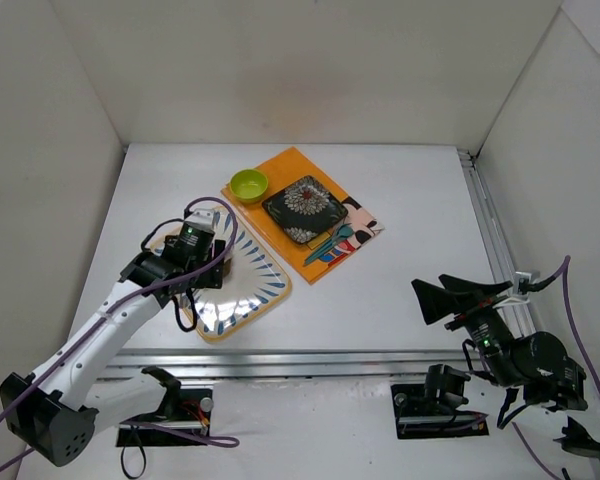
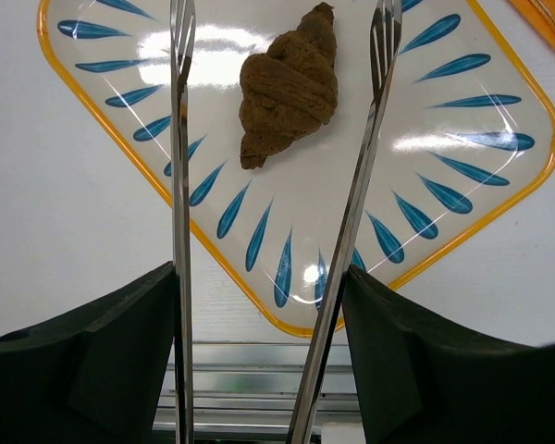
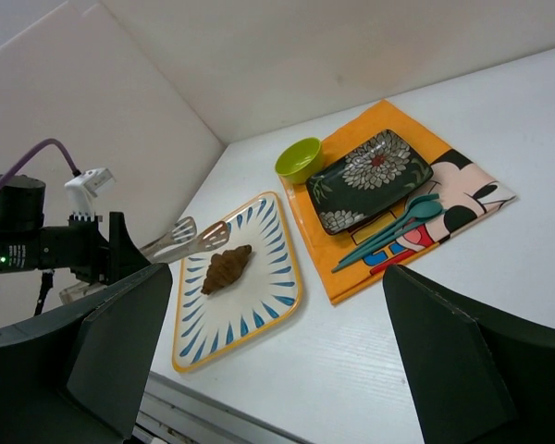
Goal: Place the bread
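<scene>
The bread (image 2: 289, 85), a dark-brown croissant-shaped piece, lies on the white plate with blue rays and an orange rim (image 2: 462, 222). My left gripper (image 2: 259, 277) is shut on a pair of metal tongs (image 2: 181, 185). The tong tips stand apart on either side of the bread and do not clamp it. From the right wrist view the bread (image 3: 227, 268) rests on the plate (image 3: 268, 305) with the tongs (image 3: 180, 238) just above its left end. In the top view the left gripper (image 1: 195, 255) covers the bread. My right gripper (image 1: 458, 295) is open and empty at the near right.
An orange patterned mat (image 1: 280, 170) lies behind the plate, carrying a lime-green bowl (image 1: 248, 184), a dark floral square dish (image 1: 304, 208) and teal cutlery (image 1: 330, 243). White walls enclose the table on three sides. A metal rail (image 1: 280, 360) runs along the near edge.
</scene>
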You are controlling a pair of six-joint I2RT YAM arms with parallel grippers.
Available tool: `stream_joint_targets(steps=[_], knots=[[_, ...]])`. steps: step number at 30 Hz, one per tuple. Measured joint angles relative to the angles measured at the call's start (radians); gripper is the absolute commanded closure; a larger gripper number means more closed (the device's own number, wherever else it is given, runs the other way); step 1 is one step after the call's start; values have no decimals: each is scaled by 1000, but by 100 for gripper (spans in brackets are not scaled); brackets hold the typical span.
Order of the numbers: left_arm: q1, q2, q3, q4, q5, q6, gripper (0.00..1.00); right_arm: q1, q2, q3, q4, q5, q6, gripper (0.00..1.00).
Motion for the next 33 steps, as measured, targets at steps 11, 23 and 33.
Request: stream_joint_targets(steps=[11, 23, 33], knots=[[-13, 42, -41, -4, 10, -18, 35, 0, -2, 0, 0, 0, 0, 2], [-14, 124, -48, 0, 21, -24, 33, 0, -2, 0, 0, 0, 0, 2], [-14, 172, -48, 5, 16, -24, 41, 0, -13, 0, 0, -1, 0, 2]])
